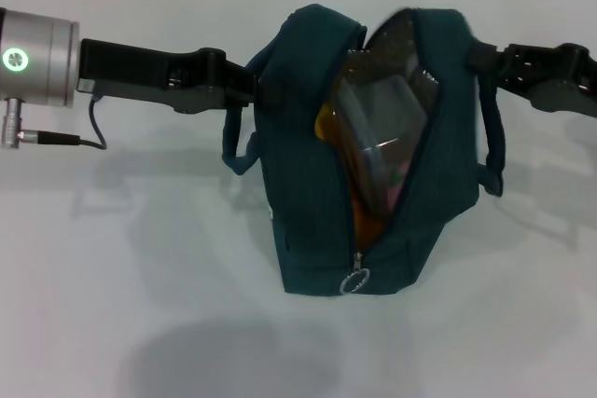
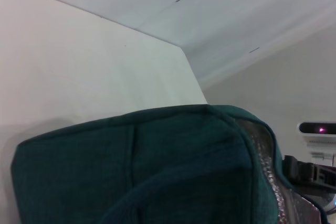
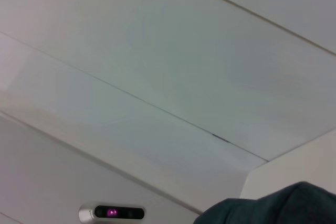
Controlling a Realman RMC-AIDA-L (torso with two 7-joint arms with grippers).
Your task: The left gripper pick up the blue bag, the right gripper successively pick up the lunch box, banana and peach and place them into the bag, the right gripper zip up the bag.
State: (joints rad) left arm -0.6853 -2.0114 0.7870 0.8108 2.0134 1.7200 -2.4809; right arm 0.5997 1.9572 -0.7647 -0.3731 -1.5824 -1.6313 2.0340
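While the left gripper (image 1: 250,84) clasps the blue bag's (image 1: 308,184) left rim, the right gripper (image 1: 480,56) meets the bag's right rim; whether it grips cannot be told. The bag sits on the white table (image 1: 140,277), its top unzipped, the zipper pull (image 1: 355,280) at the bag's near end. Inside it lies the clear lunch box (image 1: 387,128), with something yellow-orange beside the box.

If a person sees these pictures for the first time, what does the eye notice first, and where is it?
The blue bag in the middle of the white table draws the eye first: its top gapes open, with a clear lunch box and something orange inside. Its zipper pull hangs at the near end, so the zip is not yet closed. The left gripper grips one side of the bag and the right gripper meets the opposite side; whether the right one grips cannot be told.
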